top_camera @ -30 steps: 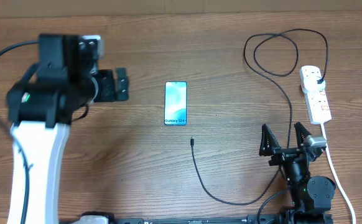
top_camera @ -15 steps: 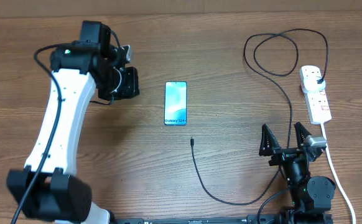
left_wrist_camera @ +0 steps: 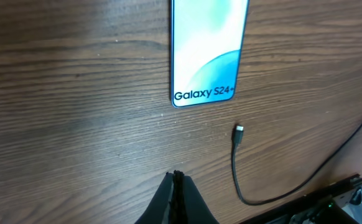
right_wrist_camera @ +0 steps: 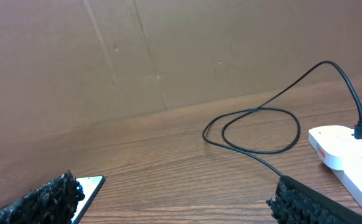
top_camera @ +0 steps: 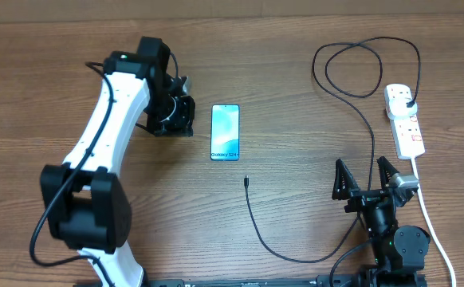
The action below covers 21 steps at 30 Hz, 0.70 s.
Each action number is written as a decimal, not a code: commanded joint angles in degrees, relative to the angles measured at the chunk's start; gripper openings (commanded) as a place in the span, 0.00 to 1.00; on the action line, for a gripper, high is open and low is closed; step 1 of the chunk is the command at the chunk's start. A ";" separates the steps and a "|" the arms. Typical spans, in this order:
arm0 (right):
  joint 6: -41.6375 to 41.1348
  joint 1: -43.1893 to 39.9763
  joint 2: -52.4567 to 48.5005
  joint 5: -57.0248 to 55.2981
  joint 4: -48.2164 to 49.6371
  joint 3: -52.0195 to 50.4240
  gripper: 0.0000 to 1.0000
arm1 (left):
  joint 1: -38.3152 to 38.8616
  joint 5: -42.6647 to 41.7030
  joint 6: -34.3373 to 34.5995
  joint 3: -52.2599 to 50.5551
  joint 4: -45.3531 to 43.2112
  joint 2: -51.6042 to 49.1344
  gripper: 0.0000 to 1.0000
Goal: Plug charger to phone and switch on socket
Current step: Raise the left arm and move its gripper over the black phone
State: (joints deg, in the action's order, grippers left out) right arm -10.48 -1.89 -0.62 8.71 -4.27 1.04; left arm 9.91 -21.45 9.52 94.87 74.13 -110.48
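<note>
Wooden table (top_camera: pixel 296 64) shows a narrow gap between phone (top_camera: pixel 225 131) edge and closed left end effector (left_wrist_camera: pixel 176 184)

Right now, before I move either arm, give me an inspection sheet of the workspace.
Surface: wooden table, bare grain.
Job's things: phone flat, screen up, unplugged; charger tip lying free just below it, its plug in the socket; switch state unreadable.
Clutter: nothing seen.
Grippers: left tool shut, empty, above the table left of phone; right tool open, empty, near front edge.
Cables: charger loops beside socket, then passes under right tool; white cord runs off the front edge.
Surroundings: cardboard wall behind table.
</note>
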 commanded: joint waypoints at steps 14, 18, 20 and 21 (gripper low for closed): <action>0.07 -0.22 0.48 -0.07 0.26 -0.59 1.00 | 4.48 11.04 8.55 0.85 -5.16 -5.84 0.04; 0.07 -0.22 0.48 -0.04 0.24 -0.59 1.00 | 6.10 14.71 8.96 0.85 -6.84 -6.45 0.07; 0.07 -0.22 0.48 -0.07 0.24 -0.59 1.00 | 6.64 17.33 10.95 0.85 -6.93 -6.51 0.09; 0.07 -0.22 0.48 -0.04 0.26 -0.59 1.00 | 6.80 18.16 12.02 0.85 -6.95 -6.51 0.08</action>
State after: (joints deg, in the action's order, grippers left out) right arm -10.46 -1.89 -0.62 8.73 -4.27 1.04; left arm 16.14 -8.21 18.15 94.87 67.42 -116.14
